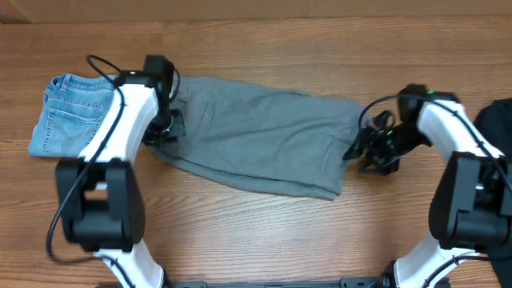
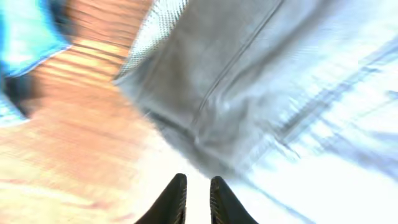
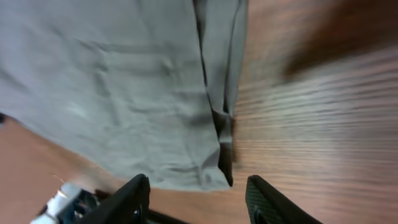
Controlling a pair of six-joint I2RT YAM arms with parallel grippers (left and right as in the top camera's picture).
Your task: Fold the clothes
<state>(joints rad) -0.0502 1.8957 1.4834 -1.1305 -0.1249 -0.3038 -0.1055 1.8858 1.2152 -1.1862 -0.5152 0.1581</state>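
- Nearest the overhead lens stand the left arm (image 1: 96,200) and the right arm (image 1: 472,200), rising at the near table edge. Each reaches away toward one end of the garment.
- Left gripper (image 1: 164,120) (image 2: 198,186): low over the waistband end. In its wrist view the fingers stand a narrow slit apart with nothing seen between them. That view is blurred and washed out, so contact with the cloth cannot be confirmed.
- Right gripper (image 1: 362,150) (image 3: 196,182): just beside the hem end, over bare wood. Its jaws are part open and empty.
- Grey shorts (image 1: 264,136) (image 3: 112,81): lying flat on the table (image 1: 264,240), mid-table, between the two grippers.
- Orientation: the long axis runs left to right, slightly askew. Waistband and fly are at the left end, and the leg hems point right.
- Layers: the right wrist view shows a doubled edge at the hem, so the shorts are judged to lie leg over leg.
- Step in hand: the lengthwise fold is judged in place, and the cross fold is not yet made.
- Next move: it calls for a fresh pinch through both layers at one end. That end is then carried over to meet the other with the edges kept square.
- Denim shorts (image 1: 68,112): folded, beyond the left arm at the table's left.
- Black garment (image 1: 500,128): at the far right edge, partly out of frame and well apart from the grey shorts.
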